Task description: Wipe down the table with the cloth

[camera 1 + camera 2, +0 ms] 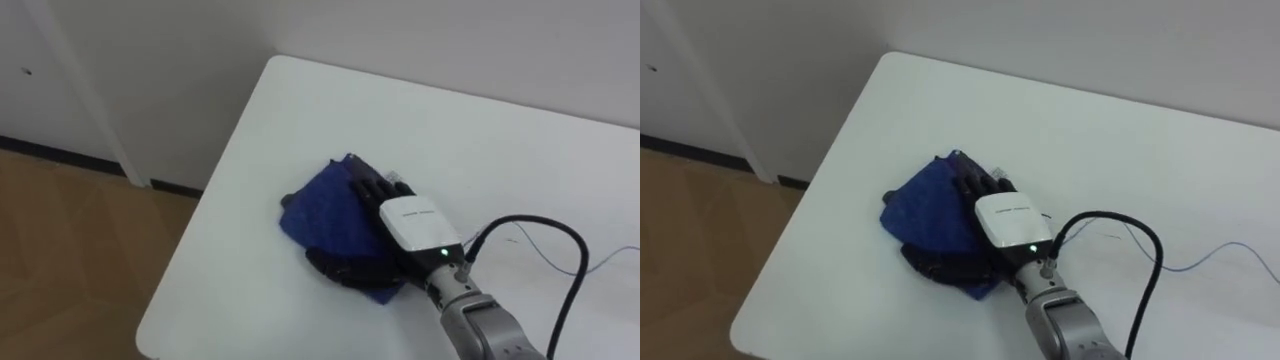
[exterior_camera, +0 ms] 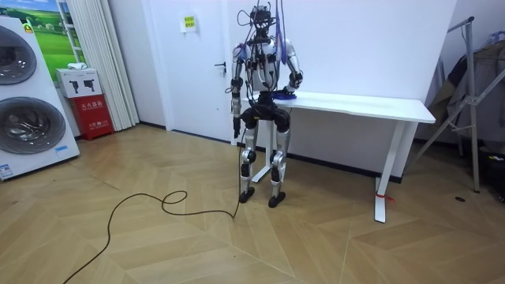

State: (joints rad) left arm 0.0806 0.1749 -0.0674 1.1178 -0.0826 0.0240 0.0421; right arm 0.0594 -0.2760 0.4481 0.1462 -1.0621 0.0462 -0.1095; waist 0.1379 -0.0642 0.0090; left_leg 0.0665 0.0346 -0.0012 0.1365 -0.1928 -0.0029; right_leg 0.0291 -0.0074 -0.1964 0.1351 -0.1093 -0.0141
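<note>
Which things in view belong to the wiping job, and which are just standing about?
Part of the job:
- crumpled blue cloth
- white rectangular table
- right hand, fingers flat on the cloth

Just standing about:
- stacked white washing machines
- red box on the floor beside them
- left hand, hanging idle at the robot's side

White table [image 1: 300,120]; crumpled blue cloth [image 1: 320,205] lying near left end.

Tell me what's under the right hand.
A blue cloth, spread on the white table, with the right hand flat on it. Whatever lies beneath the cloth is hidden.
</note>
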